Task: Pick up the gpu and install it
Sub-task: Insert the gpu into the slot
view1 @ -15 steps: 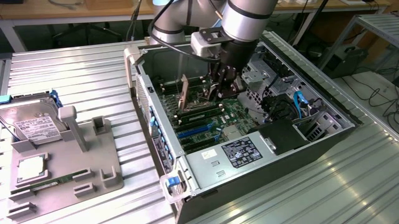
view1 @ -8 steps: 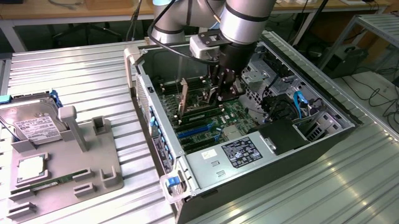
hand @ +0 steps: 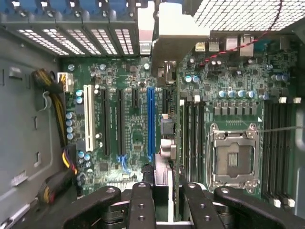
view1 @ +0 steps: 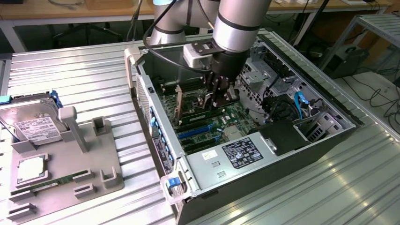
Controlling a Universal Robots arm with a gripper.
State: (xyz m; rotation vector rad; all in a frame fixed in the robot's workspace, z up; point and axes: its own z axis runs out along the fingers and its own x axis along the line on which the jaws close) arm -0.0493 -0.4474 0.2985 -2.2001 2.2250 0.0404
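Nearest to us in the wrist view, the black claw (hand: 162,202) is clenched on the gpu (hand: 167,57), a thin flat green circuit card with a silvery metal bracket at its far end. We see the card edge-on, standing upright over the green motherboard (hand: 128,95), between the long blue expansion slot (hand: 151,121) and the row of dark memory slots (hand: 193,138); we cannot tell whether its lower edge is touching the board. Beside the memory slots sits the square metal processor socket (hand: 235,157).

In the exterior view the silver arm reaches down into the open black computer case (view1: 250,140), which lies on its side on the ribbed metal worktop (view1: 81,70), and the claw (view1: 218,96) is low inside the case, over the board. On the exterior view's left we see a grey parts holder (view1: 93,164) carrying a silver hard drive with a white label (view1: 34,124) and a slim green memory stick (view1: 53,183).
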